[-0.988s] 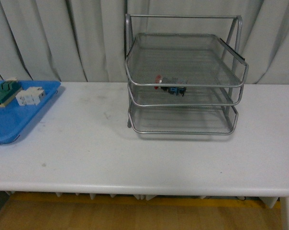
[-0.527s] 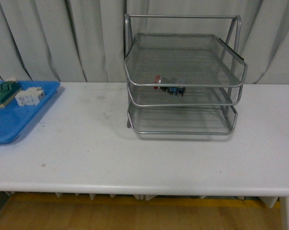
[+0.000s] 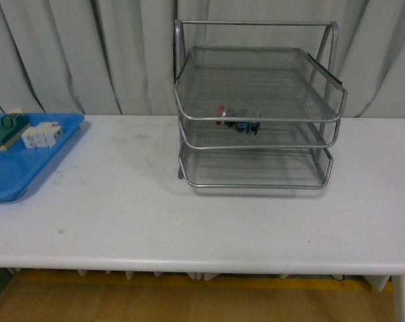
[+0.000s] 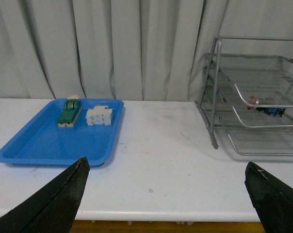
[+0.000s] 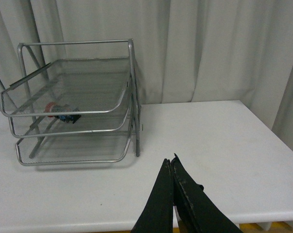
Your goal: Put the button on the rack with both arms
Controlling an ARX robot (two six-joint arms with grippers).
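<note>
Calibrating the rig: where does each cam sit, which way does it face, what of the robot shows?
Front view: on the body, facing the table and rack against the curtain; no arm shows.
Left wrist view: low at the near edge, facing the blue tray and the rack's side; left gripper open.
Right wrist view: near edge, facing the rack; right gripper shut, empty.
All three share the rack holding the button.

rack point(image 3: 256, 107): silver wire mesh | button point(image 3: 237, 121) inside rack: red cap, blue-black body | tray point(image 3: 15, 178) well left of rack: blue | blocks on tray: green-topped point(image 3: 3, 130), white point(image 3: 43, 135) | table point(image 3: 122, 215): white | curtain point(image 3: 68, 54) behind rack: pale grey
</note>
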